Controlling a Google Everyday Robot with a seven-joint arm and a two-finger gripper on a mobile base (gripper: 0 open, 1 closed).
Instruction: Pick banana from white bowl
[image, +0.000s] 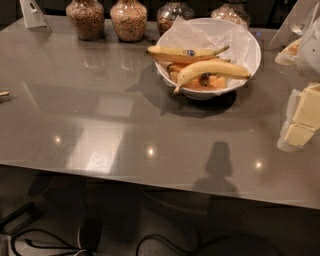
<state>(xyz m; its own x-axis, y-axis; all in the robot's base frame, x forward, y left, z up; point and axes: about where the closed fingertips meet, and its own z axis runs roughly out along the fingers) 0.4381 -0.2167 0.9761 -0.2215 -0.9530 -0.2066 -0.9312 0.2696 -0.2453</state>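
The white bowl (254, 54), lined with crumpled white paper, stands at the back right of the grey table (125, 125). The curved plain yellow banana (212, 69) lies across the bowl's front, stem end hanging over the near rim. A straighter banana with a blue sticker (187, 52) lies behind it. Orange fruit (216, 82) shows under them. My gripper (301, 122), cream and white, is at the right edge of the camera view, right of the bowl and nearer than it, well apart from the banana and partly cut off by the frame.
Several glass jars (129, 20) of grains stand in a row along the table's back edge, left of and behind the bowl. A white stand (33, 13) is at the back left. White paper objects (292, 30) are at the back right. Cables lie on the floor (45, 245).
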